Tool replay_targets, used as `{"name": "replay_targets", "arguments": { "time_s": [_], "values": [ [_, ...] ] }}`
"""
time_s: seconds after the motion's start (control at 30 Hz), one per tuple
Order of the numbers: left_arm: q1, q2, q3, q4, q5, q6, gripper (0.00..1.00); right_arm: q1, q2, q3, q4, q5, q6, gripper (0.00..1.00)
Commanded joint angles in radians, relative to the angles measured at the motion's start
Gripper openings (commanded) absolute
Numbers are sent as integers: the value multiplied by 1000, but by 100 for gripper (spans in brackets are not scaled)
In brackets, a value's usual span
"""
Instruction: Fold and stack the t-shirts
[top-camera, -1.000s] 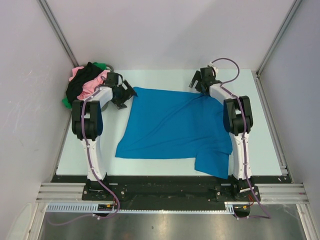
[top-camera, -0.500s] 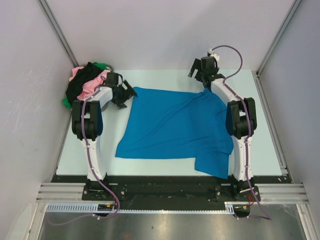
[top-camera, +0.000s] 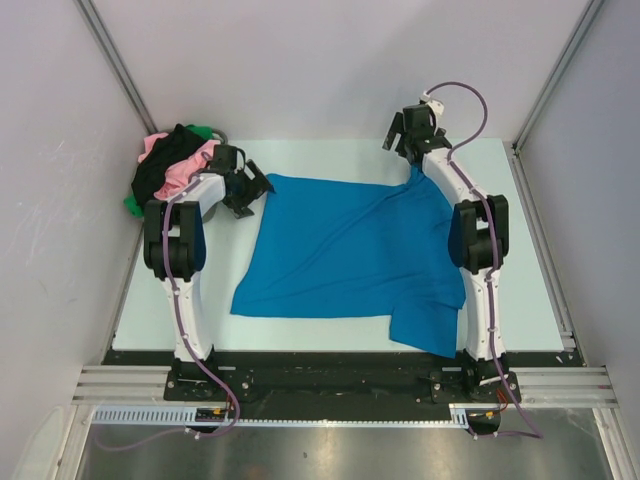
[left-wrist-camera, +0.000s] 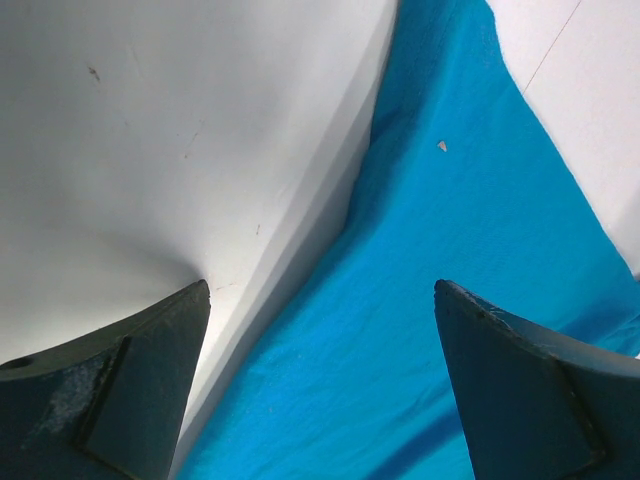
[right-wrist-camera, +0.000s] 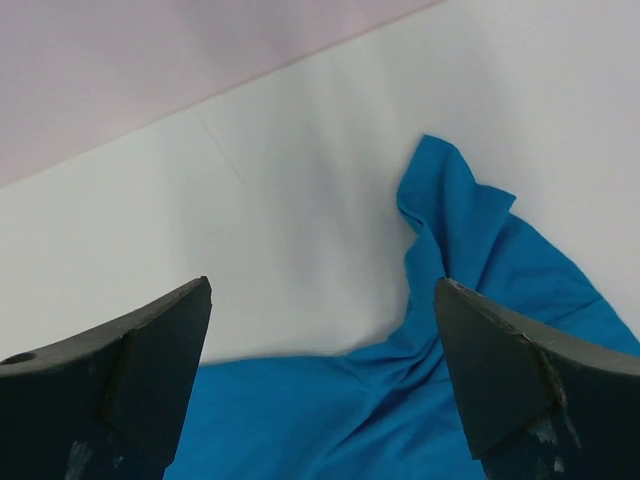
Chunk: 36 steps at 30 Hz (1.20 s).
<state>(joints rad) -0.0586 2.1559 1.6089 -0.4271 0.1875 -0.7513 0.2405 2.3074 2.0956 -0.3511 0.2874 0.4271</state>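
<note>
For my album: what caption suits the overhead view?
Left gripper and right gripper, both open, at far corners of a blue t-shirt; other shirts heaped nearby.

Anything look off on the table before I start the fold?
Yes: the blue t-shirt lies skewed. Its far right corner is puckered into a ridge near the open right gripper, and a flap juts out near right. The other shirts sit heaped, far left.
</note>
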Motion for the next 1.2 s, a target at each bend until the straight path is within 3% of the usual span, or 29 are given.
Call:
{"name": "replay_targets", "arguments": {
  "time_s": [0.0, 0.17, 0.47, 0.83, 1.17],
  "values": [
    [2, 4, -9, 13, 3, 4, 99, -9, 55, 73, -91, 41, -11, 97],
    [3, 7, -9, 13, 1, 4, 99, -9, 109, 106, -98, 30, -14, 93],
    [3, 10, -9, 7, 1, 10, 99, -10, 217, 227, -169, 47, -28, 76],
    [3, 19, -12, 8, 0, 13, 99, -9, 219, 234, -193, 128, -82, 72],
    [3, 24, -14, 8, -2, 12, 99, -10, 254, 248, -215, 170, -122, 56]
  ]
}}
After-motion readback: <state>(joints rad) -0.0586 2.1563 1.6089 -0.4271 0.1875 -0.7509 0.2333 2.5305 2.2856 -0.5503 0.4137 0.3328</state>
